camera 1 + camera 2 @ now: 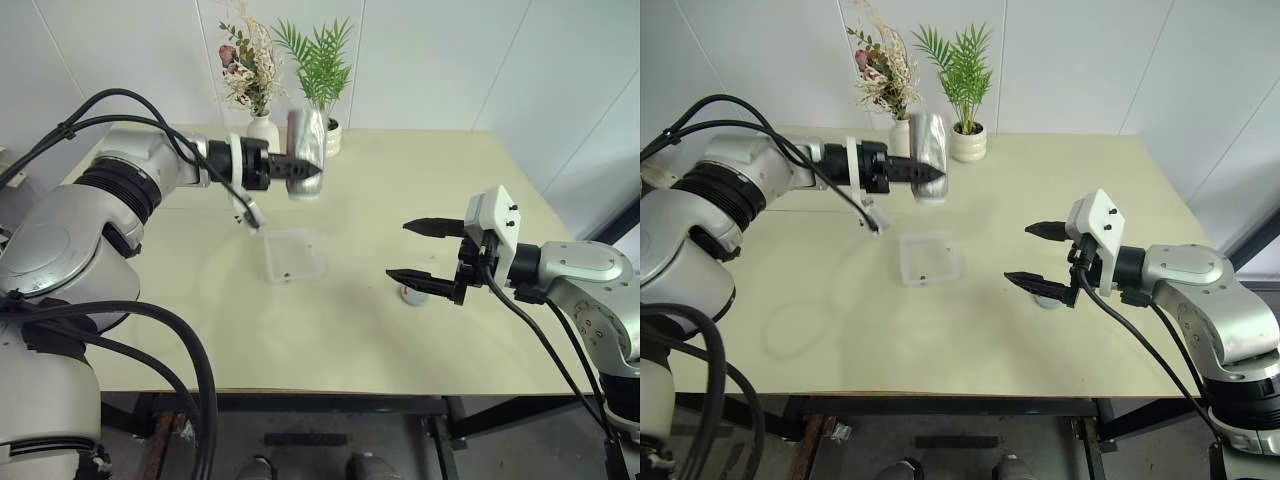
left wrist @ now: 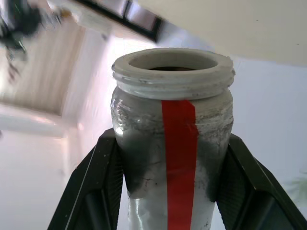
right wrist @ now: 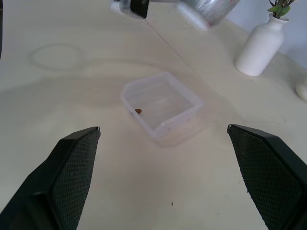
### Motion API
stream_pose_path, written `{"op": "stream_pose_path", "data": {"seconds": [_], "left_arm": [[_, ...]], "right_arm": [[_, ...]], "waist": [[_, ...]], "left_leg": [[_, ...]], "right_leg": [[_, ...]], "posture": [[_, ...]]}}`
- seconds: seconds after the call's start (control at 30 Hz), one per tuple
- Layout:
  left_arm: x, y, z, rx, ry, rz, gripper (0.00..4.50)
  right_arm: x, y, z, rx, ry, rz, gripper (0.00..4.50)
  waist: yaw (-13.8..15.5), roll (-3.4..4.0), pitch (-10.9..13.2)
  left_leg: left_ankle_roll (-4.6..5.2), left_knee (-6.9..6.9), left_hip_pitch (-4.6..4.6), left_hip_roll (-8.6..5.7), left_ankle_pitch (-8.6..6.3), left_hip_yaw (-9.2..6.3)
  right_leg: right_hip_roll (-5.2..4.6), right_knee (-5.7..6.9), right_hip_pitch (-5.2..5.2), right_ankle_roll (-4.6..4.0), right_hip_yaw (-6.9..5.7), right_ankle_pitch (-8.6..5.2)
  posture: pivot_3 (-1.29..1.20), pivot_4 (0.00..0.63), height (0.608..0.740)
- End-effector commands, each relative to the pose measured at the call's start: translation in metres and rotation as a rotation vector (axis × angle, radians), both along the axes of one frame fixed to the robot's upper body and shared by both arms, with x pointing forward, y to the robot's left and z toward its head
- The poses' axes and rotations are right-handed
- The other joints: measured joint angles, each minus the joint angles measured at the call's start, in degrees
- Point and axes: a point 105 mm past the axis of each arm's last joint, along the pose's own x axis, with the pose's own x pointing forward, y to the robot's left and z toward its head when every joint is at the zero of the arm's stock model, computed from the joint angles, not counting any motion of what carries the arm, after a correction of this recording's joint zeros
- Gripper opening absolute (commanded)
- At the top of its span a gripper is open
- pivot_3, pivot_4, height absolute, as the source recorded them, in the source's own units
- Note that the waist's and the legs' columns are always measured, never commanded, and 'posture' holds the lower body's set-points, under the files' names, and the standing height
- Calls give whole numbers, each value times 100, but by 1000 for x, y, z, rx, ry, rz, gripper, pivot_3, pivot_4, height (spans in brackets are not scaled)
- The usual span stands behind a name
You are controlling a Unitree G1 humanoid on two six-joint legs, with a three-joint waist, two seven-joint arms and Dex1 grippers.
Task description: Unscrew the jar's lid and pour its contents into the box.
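My left gripper (image 1: 300, 172) is clamped on the jar (image 1: 308, 150), one black finger on each side of its body, holding it in the air above the far half of the bench (image 1: 360, 340). The jar is a small cylinder with a dull silver, slightly scuffed and crackled skin; a strip of glossy red tape runs lengthwise down its side. Its mouth is uncovered: a thick pale rim with screw threads moulded round the neck, dark inside. From the head views the jar hangs above and just behind the box (image 1: 293, 254), in front of the white vase (image 1: 263, 130).

The box is a shallow square tray of clear thin plastic with rounded corners and low walls, sitting flat on the bench near its middle. Inside, a tiny dark brown bit (image 3: 138, 110) lies on the floor of the tray; one or two more specks are too small to be sure of.

My right gripper (image 1: 425, 252) hovers over the bench to the right of the box, fingers spread wide, holding nothing; their inner pads (image 3: 72, 182) are black with a fine mesh texture. Just beside its lower finger, a small round grey lid (image 1: 411, 294) rests on the bench.

The bench top is smooth, pale cream, matt, with a faint ring mark on it
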Motion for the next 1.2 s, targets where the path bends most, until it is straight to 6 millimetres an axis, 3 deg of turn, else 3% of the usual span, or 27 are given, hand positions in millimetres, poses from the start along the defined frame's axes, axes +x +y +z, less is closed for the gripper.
{"op": "stream_pose_path", "data": {"seconds": [0.03, 0.17, 0.33, 0.47, 0.6, 0.67, 0.77, 1.0, 1.2], "left_arm": [[4, 20, 13, -288, 171, 82, 2129], [9, 39, 3, -598, 426, 122, 2129], [19, 73, -27, -1071, 807, 120, 2129], [20, 104, -47, -1529, 1062, -68, 2129], [16, 126, -65, -1747, 1192, -189, 2129], [14, 136, -88, -1893, 1343, -295, 2129], [7, 137, -123, -1934, 1476, -306, 2129], [4, 130, -169, -1938, 1743, -190, 2129], [2, 130, -180, -1857, 1821, -25, 2129]], "right_arm": [[-2, 1, 9, -5, -49, 4, 4500], [-3, 0, 10, 0, -50, 4, 4500], [-8, 1, 12, 16, -62, 40, 4500], [-10, 0, 15, 31, -60, 70, 4500], [-9, -2, 13, 11, -58, 72, 4500], [-7, -1, 15, 20, -59, 72, 4500], [-6, 2, 14, 22, -52, 82, 4500], [-4, 1, 16, 2, -43, 95, 4500], [-8, -2, 16, 13, -39, 114, 4500]], "waist": [[-8, 0, 0], [8, 4, -3], [6, 4, -3], [-2, 6, -3], [-20, 6, -4], [-13, 7, -4], [-26, 11, -6], [-19, 10, -6], [-35, 11, -7]], "left_leg": [[0, -3, 1, 0, 0, 2], [-1, -3, 8, 1, 1, 7], [1, 11, 6, 3, 2, 12], [3, 26, 6, 4, 2, 10], [5, 53, 8, 7, 2, 5], [6, 75, 6, 7, 1, -1], [9, 88, 16, 6, 2, -1], [20, 89, 15, 5, 22, -12], [22, 82, 14, 5, 24, -14]], "right_leg": [[0, 0, 0, 0, 1, 0], [-1, 2, 2, 0, 3, 0], [-1, 13, 1, -1, 4, 0], [-1, 27, 4, -1, 3, 0], [2, 50, 6, -2, 1, 1], [3, 66, 7, -2, 0, 1], [2, 74, 21, -1, 0, 6], [7, 68, 24, 2, -1, 36], [7, 45, 31, 5, -1, 46]], "posture": [[0, 150, 740], [0, 150, 740], [0, 150, 740], [0, 150, 740], [0, 150, 740], [0, 150, 740], [0, 150, 740], [0, 150, 740], [0, 150, 740]]}}
